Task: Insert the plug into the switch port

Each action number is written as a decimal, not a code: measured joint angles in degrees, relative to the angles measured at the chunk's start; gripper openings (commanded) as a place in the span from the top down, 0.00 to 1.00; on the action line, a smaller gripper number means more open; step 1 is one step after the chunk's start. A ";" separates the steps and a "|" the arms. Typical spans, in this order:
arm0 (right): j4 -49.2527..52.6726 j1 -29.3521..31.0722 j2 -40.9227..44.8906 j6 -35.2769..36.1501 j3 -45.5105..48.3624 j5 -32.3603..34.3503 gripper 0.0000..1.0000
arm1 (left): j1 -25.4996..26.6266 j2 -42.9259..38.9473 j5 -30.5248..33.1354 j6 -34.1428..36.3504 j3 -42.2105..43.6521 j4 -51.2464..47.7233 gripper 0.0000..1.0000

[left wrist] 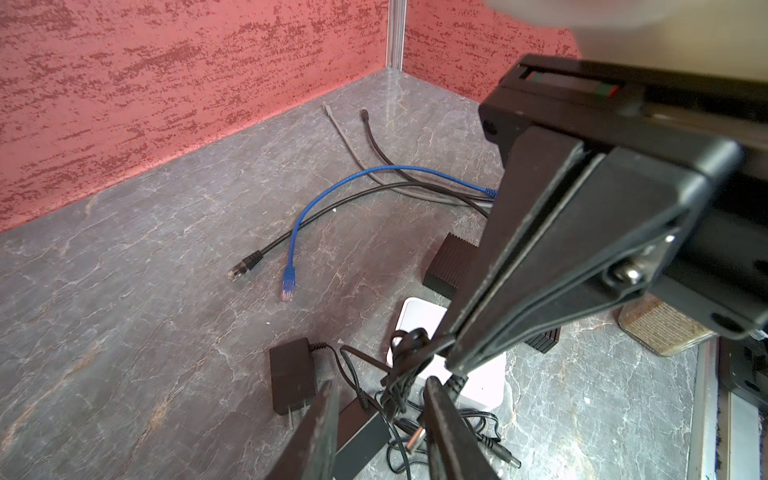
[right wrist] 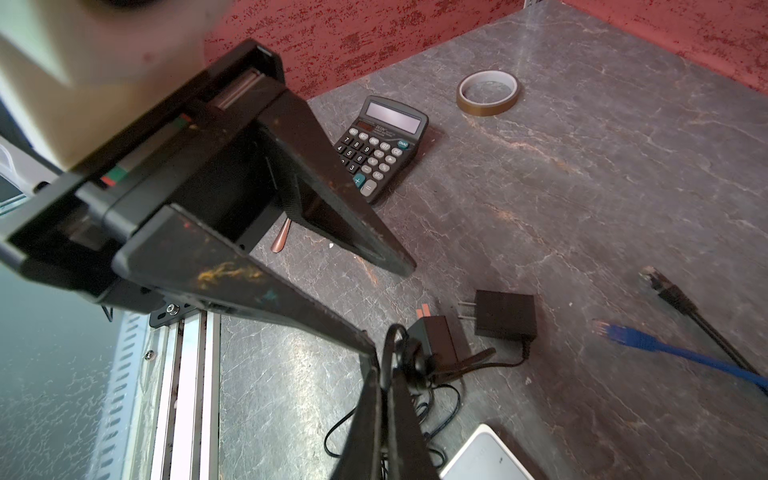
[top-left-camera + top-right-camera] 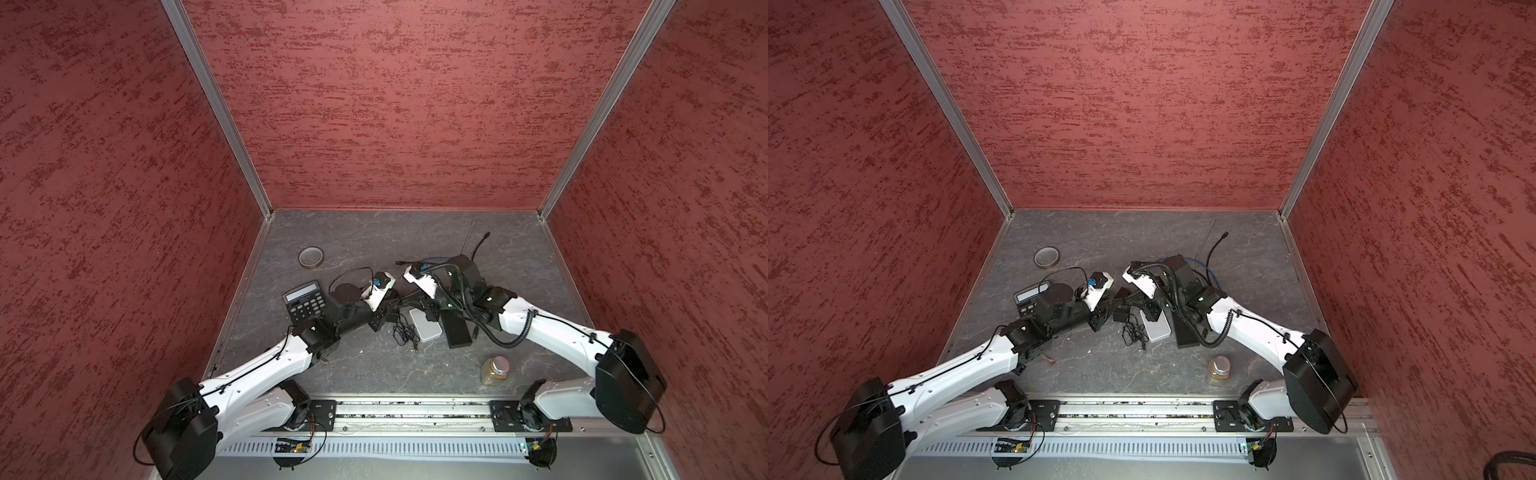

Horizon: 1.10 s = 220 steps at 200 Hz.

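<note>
Two grippers share it: the right gripper is clenched on the limp, thin cord, and the left gripper is released, jaws flanking the cord, with the small, light, rigid plug by the white box on the table, probably best pinched on its moulded barrel.

Grey stone-look surface, veined, faintly glossy; rough speckled red walls; matt black plastic adapter; matt rubbery cord; smooth white plastic box.

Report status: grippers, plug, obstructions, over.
Right gripper shut on power cord; left gripper open, straddling it. Barrel plug loose on table, not inserted. Cord tangle crowds white box.
</note>
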<state>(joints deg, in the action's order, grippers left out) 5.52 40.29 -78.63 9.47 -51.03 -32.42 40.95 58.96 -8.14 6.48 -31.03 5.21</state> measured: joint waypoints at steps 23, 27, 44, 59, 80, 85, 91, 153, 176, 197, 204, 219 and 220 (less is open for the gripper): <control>0.00 0.00 0.00 0.00 0.00 -0.04 1.00 | 0.66 2.47 -0.59 1.07 -1.20 -0.59 0.66; 0.00 0.00 0.00 0.02 0.00 -0.07 1.00 | 0.85 2.97 -0.59 1.25 -1.53 -0.81 0.67; 0.15 0.00 0.00 0.11 0.00 -0.35 1.00 | 1.44 4.81 -0.35 1.99 -2.43 -1.36 0.71; 0.31 0.00 0.00 0.35 0.00 -0.63 1.00 | 1.77 5.57 -0.28 2.43 -2.51 -1.20 0.74; 0.35 0.00 0.00 0.57 0.00 -1.11 1.00 | 1.90 6.36 -0.28 2.97 -2.54 -0.57 0.83; 0.37 0.00 0.00 0.61 0.00 -1.22 1.00 | 1.92 6.60 -0.22 3.04 -2.58 -0.35 0.85; 0.37 0.02 0.00 0.63 0.00 -1.33 1.00 | 1.95 6.88 -0.15 3.02 -2.67 -0.24 0.89; 0.31 0.00 -0.24 -1.22 -0.02 -0.92 0.98 | 3.13 8.61 3.39 3.32 -3.48 1.86 1.00; 0.07 0.00 -0.79 -4.07 -0.02 -0.33 0.95 | 3.61 8.61 5.16 2.51 -3.43 2.97 1.00; -0.50 0.00 -0.98 -6.82 -0.02 0.37 0.87 | 3.87 8.61 6.45 1.33 -3.37 3.78 1.00; -0.68 0.00 -0.98 -7.82 -0.02 0.87 0.83 | 3.98 8.61 6.88 0.83 -3.37 4.28 1.00; -1.49 0.00 -0.98 -9.97 0.33 2.14 0.78 | 4.09 8.61 7.72 -0.24 -3.37 5.40 1.00; -1.60 0.00 -0.96 -10.12 0.39 2.23 0.78 | 4.09 8.61 7.76 -0.26 -3.37 5.44 1.00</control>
<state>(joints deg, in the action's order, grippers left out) 3.92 40.29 -79.59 -0.64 -50.63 -30.20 45.04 67.57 -0.38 6.22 -34.39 10.66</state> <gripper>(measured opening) 0.191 0.059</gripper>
